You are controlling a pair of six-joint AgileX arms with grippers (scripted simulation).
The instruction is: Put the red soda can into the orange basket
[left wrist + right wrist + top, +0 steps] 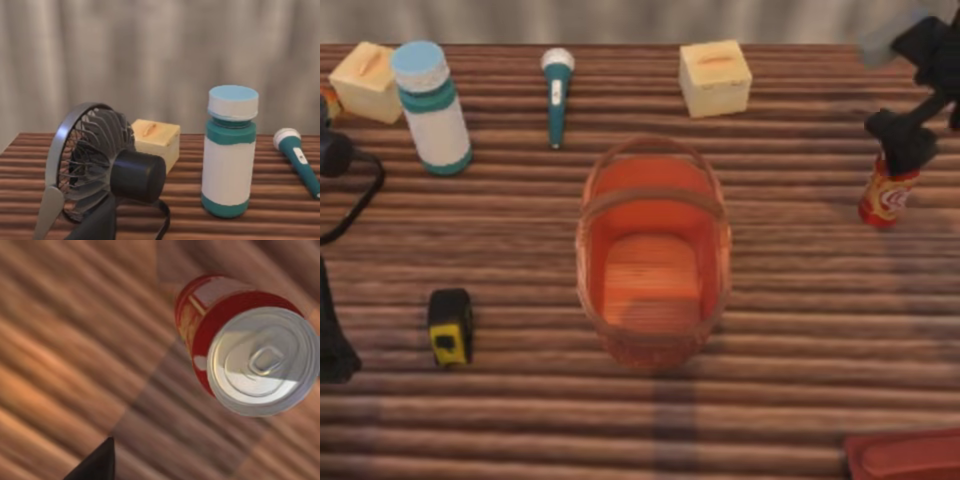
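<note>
Far left edge: my left arm (pixel 334 345) sits parked low at the frame's left margin; whether its gripper is spread or closed cannot be told.
Fan: a dark desk fan (pixel 100 165) stands upright at the upper left, close in front of the left wrist camera, with its cable curling on the table (pixel 800 300).
Left box: a pale yellow box (pixel 365 80) with a slot on top stands in the upper left corner, behind the fan.
Bottle: a white bottle with teal bands (pixel 432 105) and a light blue cap stands upright just right of that box.
Tape measure: a black-and-yellow tape measure (pixel 450 326) lies in the lower left, well apart from the bottle.
Microphone: a teal microphone (pixel 557 95) with a white head lies flat left of the top centre, head toward the far edge.
Basket: the orange basket (pixel 588 230) sits in the middle of the frame, handle arching across its upper half, nothing inside.
Right box: a second pale yellow box (pixel 715 77) stands right of the top centre, beyond the basket.
Can: the red soda can (pixel 886 200) stands on the table at the upper right, well apart from the basket, silver top up.
Right gripper: the right gripper (pixel 902 140) hangs over the can's top end; the pictures do not show whether it is apart, together or clamped on the can.
Tray: a dark-red tray (pixel 905 455) lies in the lower right corner, partly cut off.
</note>
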